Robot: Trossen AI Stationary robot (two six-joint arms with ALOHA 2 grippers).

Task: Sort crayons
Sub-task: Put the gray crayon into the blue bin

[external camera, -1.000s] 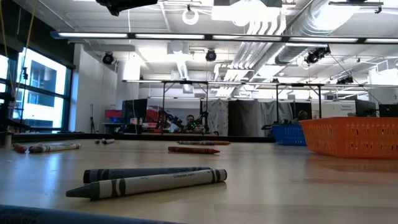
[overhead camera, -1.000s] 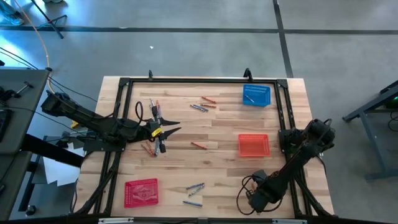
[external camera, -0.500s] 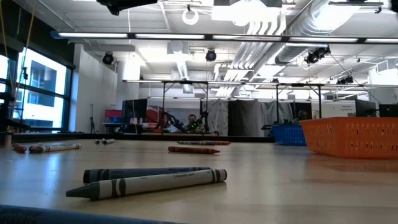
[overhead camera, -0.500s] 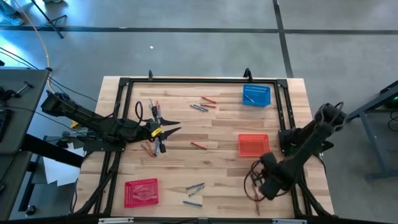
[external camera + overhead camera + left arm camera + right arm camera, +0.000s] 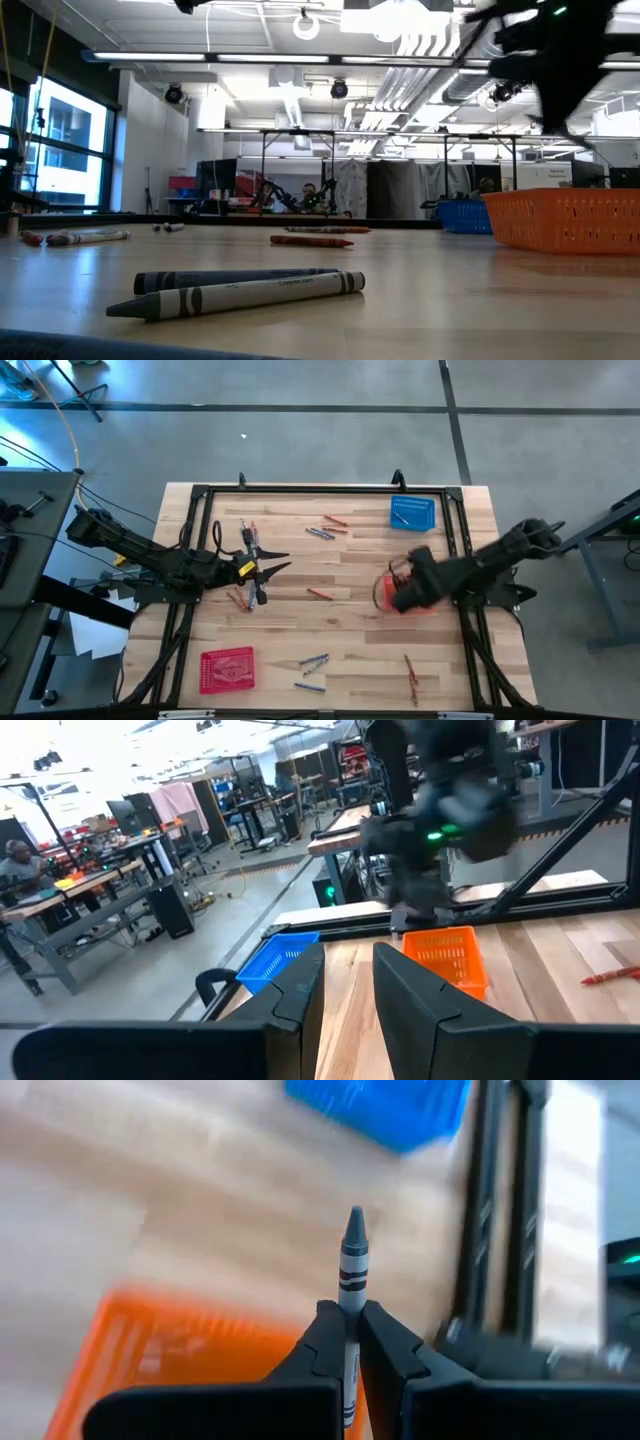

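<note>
1. A grey crayon [image 5: 350,1265] stood pinched in the right gripper [image 5: 345,1342], its long axis in line with the fingers and its tip pointing out past them.
2. In the high view the right gripper [image 5: 398,592] hung over the orange basket [image 5: 428,606] at right of centre, hiding most of it and whatever lay inside.
3. The blue basket [image 5: 412,513], upper right, held a single thin stick, too small to identify.
4. Loose crayons [image 5: 314,663] lay scattered on the tabletop [image 5: 355,660].
5. The left gripper [image 5: 270,565] hovered left of centre, fingers spread.
</note>
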